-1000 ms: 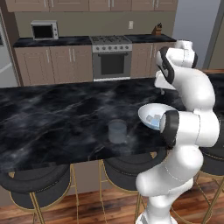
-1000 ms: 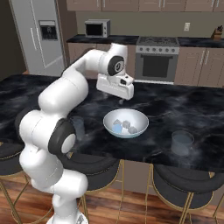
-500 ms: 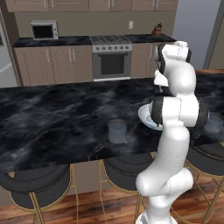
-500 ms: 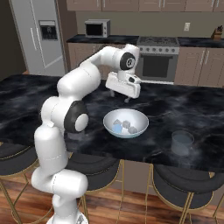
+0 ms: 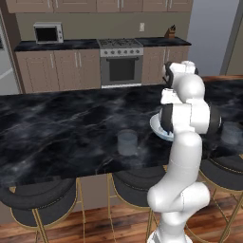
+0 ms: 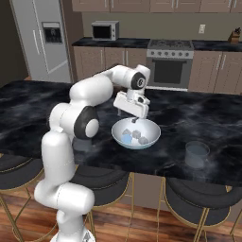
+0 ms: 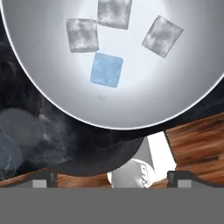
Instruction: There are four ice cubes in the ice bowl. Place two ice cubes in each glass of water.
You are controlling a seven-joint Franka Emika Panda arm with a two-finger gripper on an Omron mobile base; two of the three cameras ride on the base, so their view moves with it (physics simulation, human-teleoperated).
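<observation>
Since a second ago we've swung our arm upright and brought the gripper [image 6: 134,121] over the far rim of the ice bowl [image 6: 152,139]. Its jaws stand wide open with nothing between them. All four ice cubes [image 7: 106,70] sit inside the bowl, and through the hand camera they lie ahead of the fingertips. Both glasses of water [image 5: 127,142] wait apart on the counter [image 5: 57,128], one at each side of the bowl.

Soft, even light with faint shadows. The bowl [image 7: 109,100] glares white at 12 o'clock in the hand view; the dark marble counter [image 5: 61,128] shows cloudy sheen. Edges look slightly soft.
</observation>
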